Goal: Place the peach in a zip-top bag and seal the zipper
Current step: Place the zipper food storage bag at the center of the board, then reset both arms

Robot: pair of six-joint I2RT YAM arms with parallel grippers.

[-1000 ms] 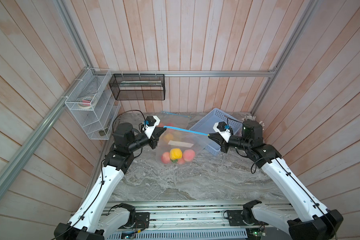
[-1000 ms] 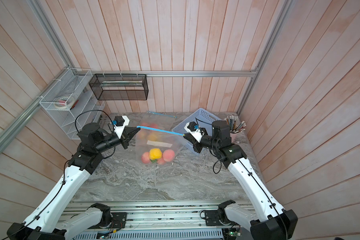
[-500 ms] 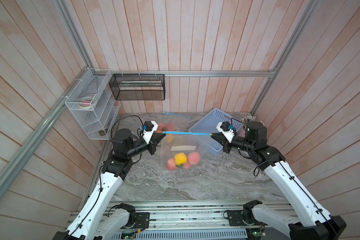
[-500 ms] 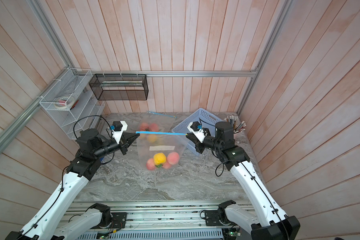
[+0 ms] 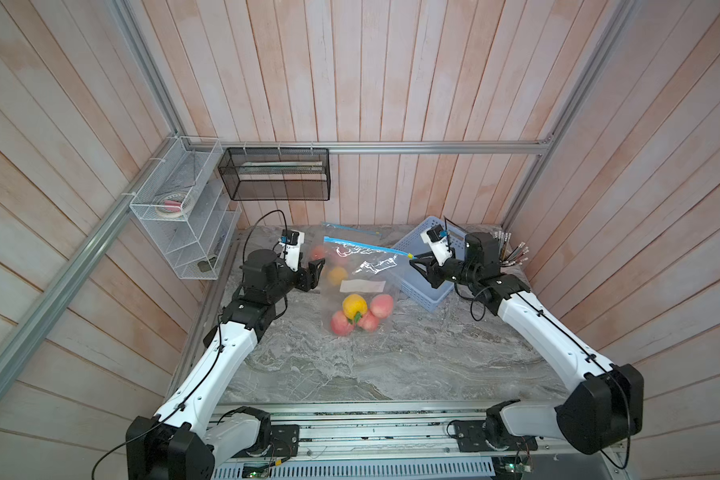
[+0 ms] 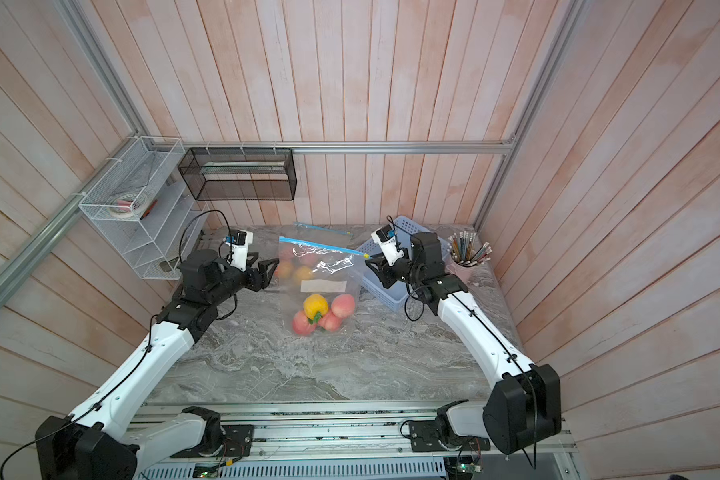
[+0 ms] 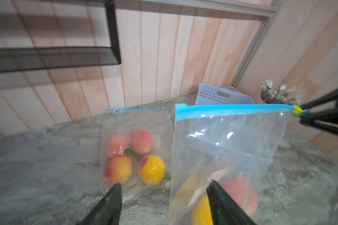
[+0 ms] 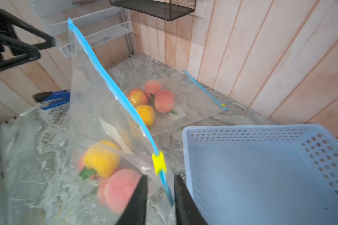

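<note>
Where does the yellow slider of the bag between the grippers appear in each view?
Top view: yellow slider on the zipper, at its end nearest the blue basket.
Top view: same spot.
Left wrist: zipper's far end.
Right wrist: zipper's near end.
Shared landmark: blue basket.

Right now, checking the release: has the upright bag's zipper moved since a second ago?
Yes: against the blue basket, the zipper has shifted toward the back wall, its end now free of the left gripper.

We see a clear, glossy, crinkled plastic bag (image 8: 90,101) at the right gripper (image 8: 160,177), whose fingers (image 8: 137,202) look like matt black plastic. Just beside it sits a smooth, perforated plastic basket (image 8: 261,175). Below lies a faintly shiny, stone-look tabletop (image 8: 144,64), and beyond stand matt wood-plank walls (image 8: 261,48).
</note>
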